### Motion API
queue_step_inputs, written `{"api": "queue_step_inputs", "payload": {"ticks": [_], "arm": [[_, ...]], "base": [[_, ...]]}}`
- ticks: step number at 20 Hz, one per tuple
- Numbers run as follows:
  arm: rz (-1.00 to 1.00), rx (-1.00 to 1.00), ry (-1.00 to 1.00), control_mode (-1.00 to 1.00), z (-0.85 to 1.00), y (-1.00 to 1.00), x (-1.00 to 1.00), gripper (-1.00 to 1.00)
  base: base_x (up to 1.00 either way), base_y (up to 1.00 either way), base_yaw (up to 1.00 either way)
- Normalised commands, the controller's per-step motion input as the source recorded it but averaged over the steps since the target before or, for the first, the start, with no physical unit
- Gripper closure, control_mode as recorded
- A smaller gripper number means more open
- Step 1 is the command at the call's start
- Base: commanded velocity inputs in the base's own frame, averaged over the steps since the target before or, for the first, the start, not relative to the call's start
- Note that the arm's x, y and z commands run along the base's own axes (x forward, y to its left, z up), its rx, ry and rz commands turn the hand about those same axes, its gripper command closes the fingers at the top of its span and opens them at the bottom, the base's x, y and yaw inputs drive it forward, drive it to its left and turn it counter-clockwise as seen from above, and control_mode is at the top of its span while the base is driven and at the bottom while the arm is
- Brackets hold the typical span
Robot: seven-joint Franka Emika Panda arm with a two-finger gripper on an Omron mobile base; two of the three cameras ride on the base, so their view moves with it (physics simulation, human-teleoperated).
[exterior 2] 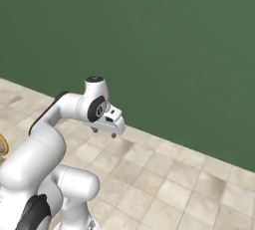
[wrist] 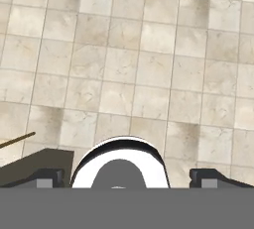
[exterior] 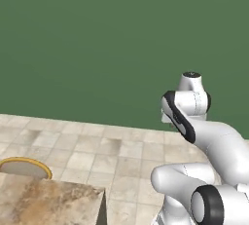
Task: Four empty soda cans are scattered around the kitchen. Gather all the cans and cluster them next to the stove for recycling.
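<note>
The soda cans and the stove are out of view. My gripper [exterior 2: 104, 132] hangs at the end of the folded white arm, pointing down over the beige tiled kitchen floor [exterior 2: 164, 174]. Its two fingertips stand wide apart and nothing sits between them. In the hand view the gripper [wrist: 126, 176] looks straight down at bare floor tiles [wrist: 149, 74], with one dark fingertip [wrist: 49, 176] at the left and the other at the right.
A plain green wall [exterior: 97, 34] stands close ahead. A corner of a tan marbled counter [exterior: 48, 199] shows at the lower left, with a round yellow-rimmed object [exterior: 22, 167] just beyond it. Tiled floor [exterior: 121, 151] runs between the counter and the wall.
</note>
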Motion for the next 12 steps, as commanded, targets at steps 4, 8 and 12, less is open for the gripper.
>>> {"api": "queue_step_inputs", "payload": {"ticks": [4, 8, 12], "arm": [[0.0, 0.0, 0.0, 1.0, 0.0, 0.0, 0.0, -1.0], [0.0, 0.0, 0.0, 1.0, 0.0, 0.0, 0.0, -1.0], [0.0, 0.0, 0.0, 1.0, 0.0, 0.0, 0.0, -1.0]], "base": [[0.61, -0.09, 0.4], [0.59, -0.04, 0.47], [0.57, -0.02, 0.51]]}}
